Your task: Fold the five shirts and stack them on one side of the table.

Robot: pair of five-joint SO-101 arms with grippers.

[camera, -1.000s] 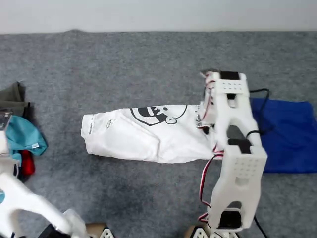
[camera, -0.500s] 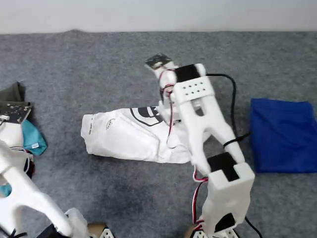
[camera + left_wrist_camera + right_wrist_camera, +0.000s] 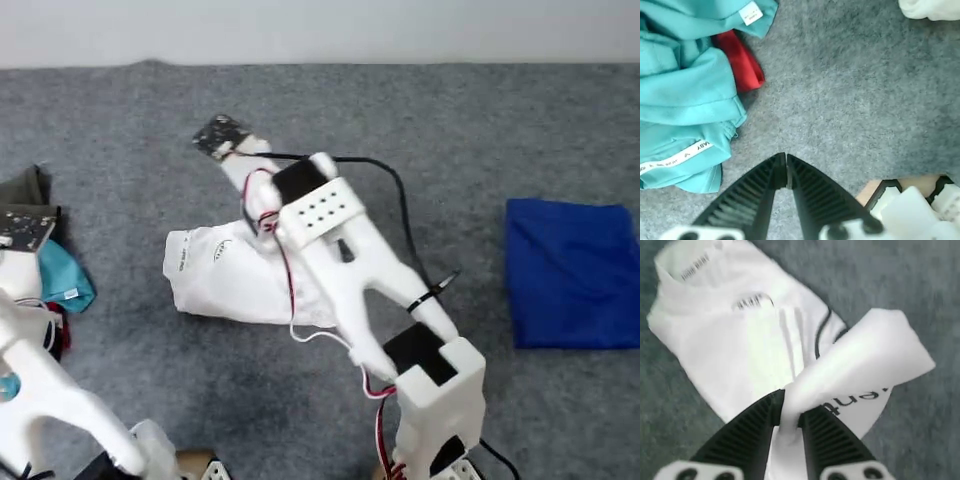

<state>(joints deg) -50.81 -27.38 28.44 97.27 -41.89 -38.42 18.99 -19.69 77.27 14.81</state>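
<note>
Slippage is the main risk: the right tool (image 3: pixel 790 412) is closed on only a thin pinch of the white shirt (image 3: pixel 735 335), so the cloth could pull free mid-fold and drop in a crooked heap. If the lift is too low, the whole shirt could drag across the table (image 3: pixel 450 130). The raised flap hangs just past the fingertips, over the shirt's flat part, with the collar end farther off. The left tool (image 3: pixel 786 167) is closed on nothing, above bare table near the teal shirt (image 3: pixel 685 90) and red shirt (image 3: pixel 742 62). The folded blue shirt (image 3: pixel 570 275) lies well apart.
</note>
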